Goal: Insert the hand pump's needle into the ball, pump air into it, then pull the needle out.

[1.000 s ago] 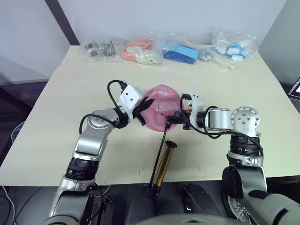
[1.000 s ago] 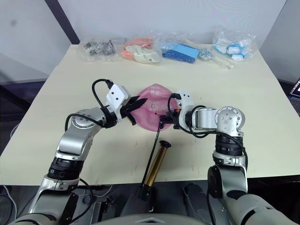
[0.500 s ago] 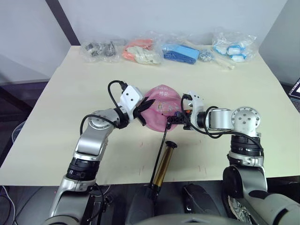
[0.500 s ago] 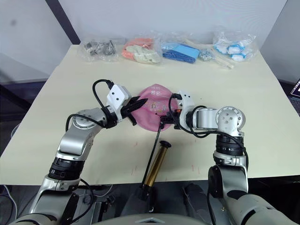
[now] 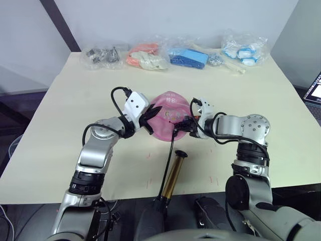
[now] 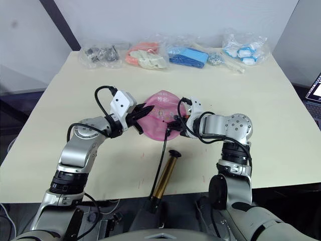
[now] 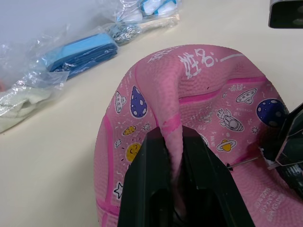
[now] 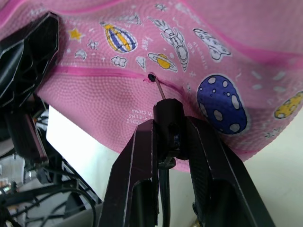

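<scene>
- You see the ball in the middle of the frame on the counter; it is pink, soft and partly deflated, with a fold of rubber standing up on its left side.
- The left end effector is closed on this fold; in the left wrist view its two black fingers pinch the pink ridge between them.
- The needle has its tip at the small black valve hole of the ball; you cannot tell how deep it is inside.
- The right end effector is clamped on the black fitting of the needle, just right of the ball's centre.
- From the fitting the thin black hose runs down toward the lower edge of the frame.
- The hand pump lies below the ball, its bronze tube pointing to the near counter edge and its lower end hanging over it.
- Along the upper edge of the counter you see a row of clear bags with small parts, well apart from the ball.
</scene>
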`<state>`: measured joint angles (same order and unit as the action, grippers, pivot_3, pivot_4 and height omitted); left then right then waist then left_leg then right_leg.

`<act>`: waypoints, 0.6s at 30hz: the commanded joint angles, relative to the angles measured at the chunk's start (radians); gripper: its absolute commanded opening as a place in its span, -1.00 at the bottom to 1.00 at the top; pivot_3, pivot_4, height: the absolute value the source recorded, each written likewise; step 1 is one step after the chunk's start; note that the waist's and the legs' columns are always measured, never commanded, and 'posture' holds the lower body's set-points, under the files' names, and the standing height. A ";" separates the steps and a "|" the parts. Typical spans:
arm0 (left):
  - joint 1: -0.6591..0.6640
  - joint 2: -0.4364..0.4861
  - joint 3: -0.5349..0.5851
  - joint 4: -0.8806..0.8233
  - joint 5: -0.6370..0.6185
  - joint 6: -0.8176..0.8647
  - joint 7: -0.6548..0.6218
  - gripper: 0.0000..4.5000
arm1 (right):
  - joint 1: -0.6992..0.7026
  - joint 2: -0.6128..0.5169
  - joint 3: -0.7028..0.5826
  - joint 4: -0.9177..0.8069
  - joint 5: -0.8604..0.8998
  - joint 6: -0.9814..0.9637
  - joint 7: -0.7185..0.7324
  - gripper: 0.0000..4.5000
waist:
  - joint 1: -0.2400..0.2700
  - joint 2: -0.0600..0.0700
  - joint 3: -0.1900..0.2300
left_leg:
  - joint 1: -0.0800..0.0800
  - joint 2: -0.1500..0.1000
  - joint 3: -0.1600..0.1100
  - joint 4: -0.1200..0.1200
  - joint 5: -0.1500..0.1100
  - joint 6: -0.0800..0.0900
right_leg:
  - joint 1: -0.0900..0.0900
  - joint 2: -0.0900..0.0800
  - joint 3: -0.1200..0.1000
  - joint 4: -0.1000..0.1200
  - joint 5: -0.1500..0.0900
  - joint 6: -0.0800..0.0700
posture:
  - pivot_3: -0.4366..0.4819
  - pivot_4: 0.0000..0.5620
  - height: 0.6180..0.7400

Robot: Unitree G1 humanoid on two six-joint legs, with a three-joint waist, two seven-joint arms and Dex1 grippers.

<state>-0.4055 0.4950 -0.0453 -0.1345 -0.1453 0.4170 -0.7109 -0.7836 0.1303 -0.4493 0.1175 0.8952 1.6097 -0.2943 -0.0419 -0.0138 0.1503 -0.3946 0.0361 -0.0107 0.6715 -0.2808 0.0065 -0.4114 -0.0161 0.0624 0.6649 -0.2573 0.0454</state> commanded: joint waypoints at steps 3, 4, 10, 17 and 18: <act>0.052 -0.020 -0.074 -0.039 -0.058 0.097 -0.060 -0.99 | -0.068 0.067 -0.078 0.020 -0.085 -0.003 -0.088 -0.84 | 0.000 0.001 -0.001 | 0.000 0.000 0.000 0.000 0.000 0.000 | 0.000 0.000 0.000 0.000 0.000 0.000 | -0.05 -0.47 1.00; 0.054 -0.019 -0.076 -0.041 -0.060 0.105 -0.063 -0.99 | -0.075 0.073 -0.081 0.027 -0.087 -0.010 -0.094 -0.84 | 0.000 0.001 -0.001 | 0.000 0.000 0.000 0.000 0.000 0.000 | 0.000 0.000 0.000 0.000 0.000 0.000 | -0.05 -0.47 1.00; 0.053 -0.029 -0.076 -0.048 -0.076 0.154 -0.060 -0.99 | -0.103 0.095 -0.063 0.055 -0.081 -0.038 -0.103 -0.84 | 0.000 0.002 -0.003 | 0.002 0.000 0.001 -0.001 0.000 0.000 | 0.001 0.000 0.001 0.000 0.000 0.000 | -0.05 -0.47 1.00; 0.044 -0.042 -0.075 -0.030 -0.070 0.172 -0.053 -0.99 | -0.116 0.121 -0.020 0.064 -0.076 -0.058 -0.089 -0.84 | -0.002 0.003 -0.006 | 0.003 0.000 0.001 -0.001 0.000 0.000 | 0.002 0.000 0.001 -0.001 0.000 0.000 | -0.05 -0.47 1.00; 0.043 -0.045 -0.074 -0.028 -0.069 0.172 -0.051 -0.99 | -0.119 0.126 -0.015 0.063 -0.074 -0.055 -0.086 -0.84 | -0.002 0.003 -0.006 | 0.003 0.000 0.001 -0.001 0.000 0.000 | 0.002 0.000 0.002 -0.001 0.000 0.000 | -0.05 -0.47 1.00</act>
<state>-0.4064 0.4713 -0.0255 -0.1648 -0.1802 0.5455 -0.7109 -0.8343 0.1377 -0.4580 0.1847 0.8757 1.6074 -0.3363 -0.0444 -0.0106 0.1443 -0.3917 0.0361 -0.0095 0.6701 -0.2808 0.0065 -0.4098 -0.0156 0.0640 0.6643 -0.2574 0.0455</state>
